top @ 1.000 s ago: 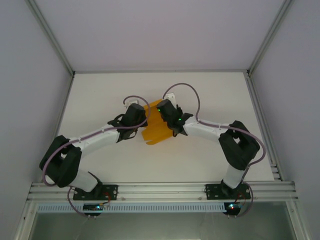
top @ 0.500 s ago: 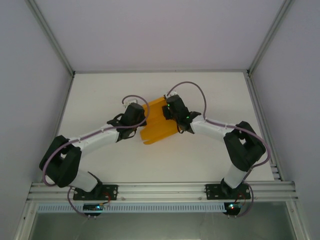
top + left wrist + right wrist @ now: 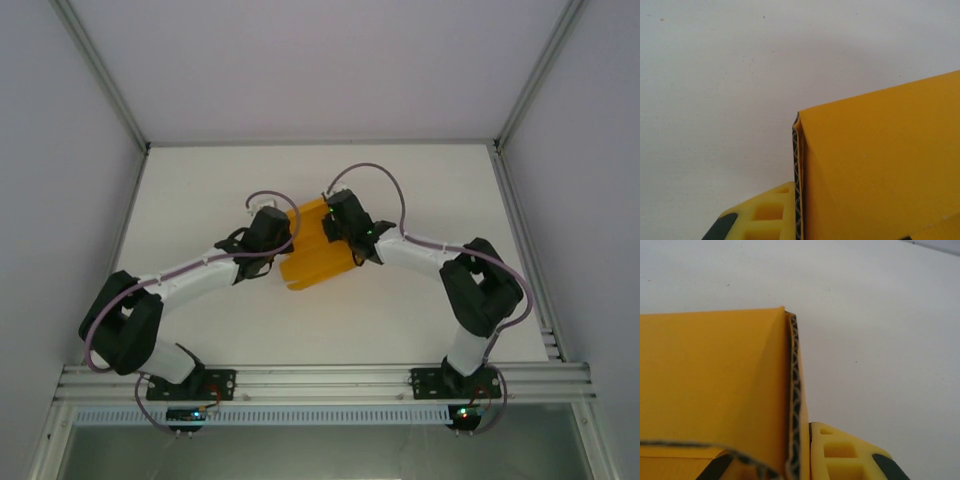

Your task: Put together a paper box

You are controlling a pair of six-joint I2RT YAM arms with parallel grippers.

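Left arm (image 3: 190, 275): elbow folded outward at the near left, forearm reaching forward and inward. Left tool (image 3: 285, 238): jaws clamped on the left edge of the orange-yellow paper box (image 3: 315, 265), with its yellow ribbed finger (image 3: 765, 217) flat against the card. Right arm (image 3: 420, 255): mirrored pose. Right tool (image 3: 335, 228): jaws closed on the box's far right wall, finger (image 3: 845, 452) touching it.

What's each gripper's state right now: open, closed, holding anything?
Left gripper: closed, pinching a wall of the paper box.
Right gripper: closed, pinching another wall of the paper box.
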